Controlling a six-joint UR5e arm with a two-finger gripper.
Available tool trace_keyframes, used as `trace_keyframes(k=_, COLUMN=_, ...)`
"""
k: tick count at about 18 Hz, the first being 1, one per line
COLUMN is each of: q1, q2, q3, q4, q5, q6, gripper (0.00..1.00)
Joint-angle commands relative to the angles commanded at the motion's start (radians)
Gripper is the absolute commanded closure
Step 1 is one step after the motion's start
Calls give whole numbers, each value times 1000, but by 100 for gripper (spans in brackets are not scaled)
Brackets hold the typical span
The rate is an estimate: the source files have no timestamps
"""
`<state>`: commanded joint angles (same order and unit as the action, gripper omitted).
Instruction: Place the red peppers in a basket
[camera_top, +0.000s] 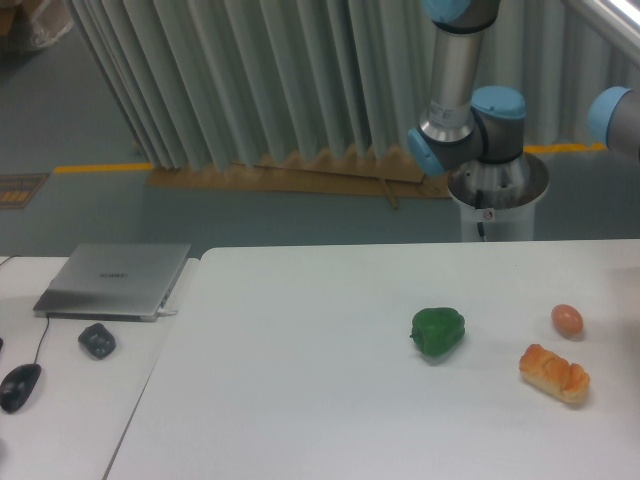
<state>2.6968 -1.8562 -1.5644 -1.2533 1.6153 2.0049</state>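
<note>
gripper: not in the picture; whether its jaws are wide, narrow or holding something cannot be told from here.
arm (455, 85): the grey tube and blue joints rise from the base behind the table's far edge; another blue joint (612, 112) shows at the right border, so the rest of the arm runs out of view that way.
red pepper: not visible anywhere on the table; no red, glossy thing with a stem shows here. it may be out of view or carried outside the picture, but that is only a guess.
basket: none in view either.
green pepper (438, 332): sits right of the table's middle, untouched, not the thing asked for.
bread loaf (554, 373): lies near the right edge, apart from the green pepper.
small round orange-brown thing (567, 320): just behind the loaf, apart from it; too small to name for sure.
table (300, 400): white, with a second surface touching it on the left.
left side: a closed laptop (115, 280), a dark lump (97, 340) in front of it, and a mouse (20, 386) on its cable.
progress: cannot be judged firmly; neither the pepper nor its goal shows, so whether the placing is pending, under way or finished off-camera stays open.
left to do, as far as shown: nothing here confirms the pepper resting in a basket.
</note>
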Motion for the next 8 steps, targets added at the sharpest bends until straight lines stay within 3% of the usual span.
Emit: trace_keyframes(k=8, q1=-8, q2=0, q3=-2, q4=3, q5=-2, q6=-2, gripper=0)
